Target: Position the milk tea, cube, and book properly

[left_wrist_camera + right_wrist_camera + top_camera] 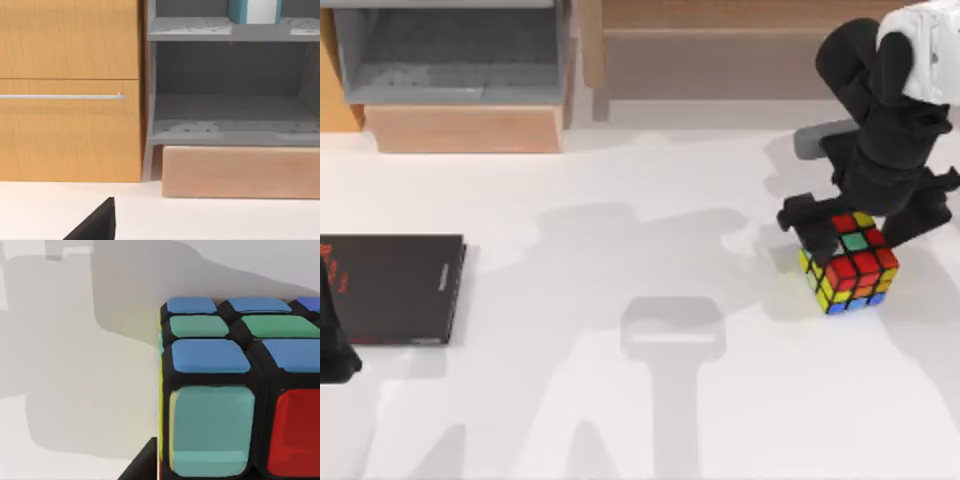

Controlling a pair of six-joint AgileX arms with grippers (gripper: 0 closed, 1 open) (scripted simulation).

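straddling cube on table at right, right gripper fingers spread, not clenched | left gripper parked at left edge beside black book, fingers: cannot tell

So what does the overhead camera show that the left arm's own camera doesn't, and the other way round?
Top view alone: the cube at the table's right with the right gripper at it, and the left arm at the left edge. Left wrist view alone: a wooden cabinet door with a metal handle, and a teal-and-white carton on the upper shelf. Shared: the grey shelf unit and the white table.
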